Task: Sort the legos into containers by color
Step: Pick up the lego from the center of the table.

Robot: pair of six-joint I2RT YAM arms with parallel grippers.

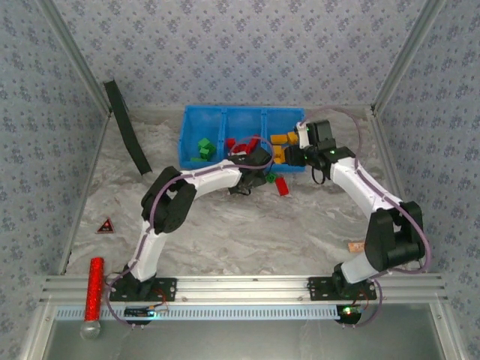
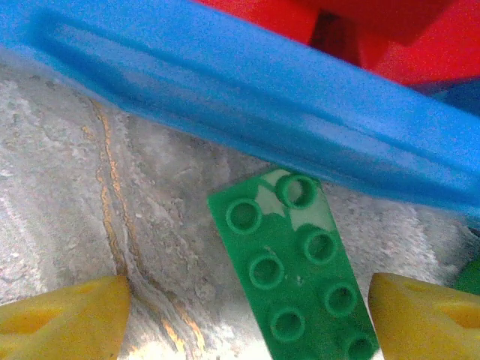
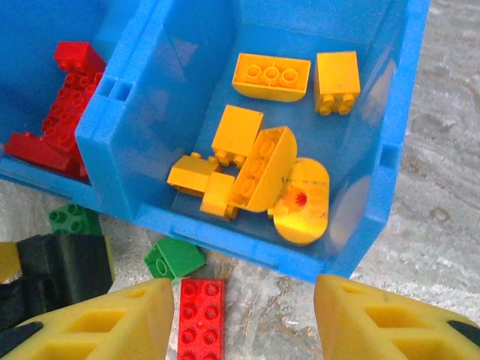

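Marbled grey tabletop (image 1: pixel 225 225), patterned walls (image 1: pixel 225 45); left claw (image 2: pixel 247 315) and right claw (image 3: pixel 240 315) both spread.

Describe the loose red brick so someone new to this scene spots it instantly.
Find the blue tray at the table's far side and its right compartment holding yellow bricks. On the table just before that compartment's front wall lies a flat red plate with two rows of studs; the loose bricks beside it are green.
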